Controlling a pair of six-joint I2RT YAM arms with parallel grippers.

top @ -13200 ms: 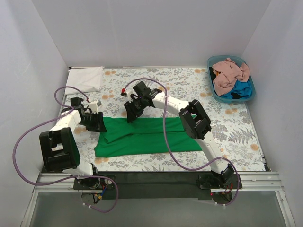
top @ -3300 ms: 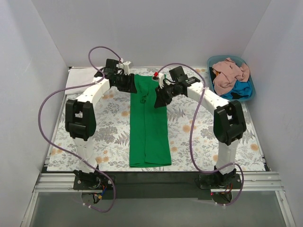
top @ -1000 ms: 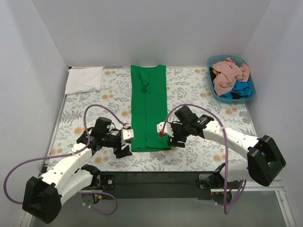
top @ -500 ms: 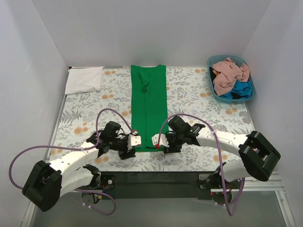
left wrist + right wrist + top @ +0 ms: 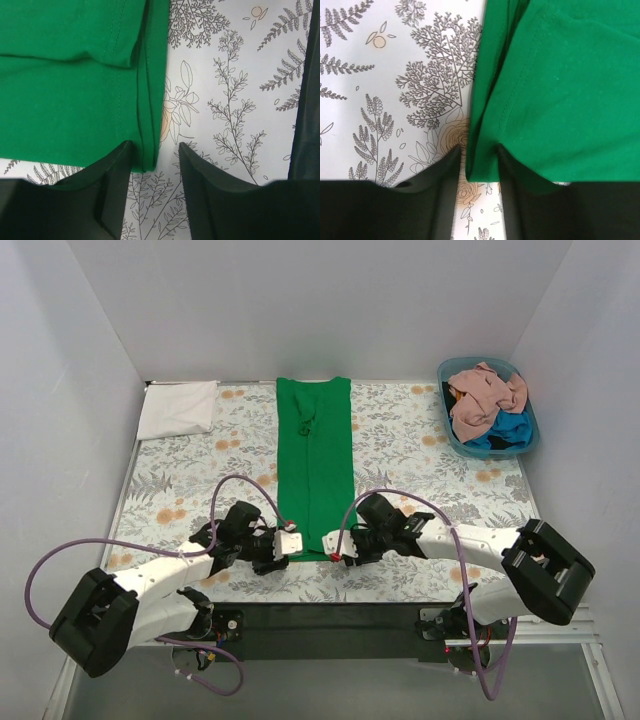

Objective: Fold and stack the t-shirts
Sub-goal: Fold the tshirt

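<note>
The bright green t-shirt (image 5: 315, 460) lies folded into a long narrow strip running from the back edge toward me. Its near left corner (image 5: 147, 157) sits between the fingers of my left gripper (image 5: 155, 147), with a bare gap beside it. My right gripper (image 5: 478, 150) straddles the near right corner (image 5: 485, 165), which almost fills the space between its jaws. From above, the left gripper (image 5: 290, 543) and right gripper (image 5: 332, 543) sit low at the strip's near end. More t-shirts, salmon-pink (image 5: 485, 390) and blue (image 5: 505, 430), are heaped in a tub.
The blue plastic tub (image 5: 490, 454) stands at the back right against the wall. A folded white cloth (image 5: 178, 408) lies at the back left corner. The floral table covering (image 5: 420, 440) spreads under everything. White walls close in three sides.
Both grippers slid inward along the table to the shirt's near corners, and both pairs of jaws are now closing around the hem. The shirt itself has not moved.
</note>
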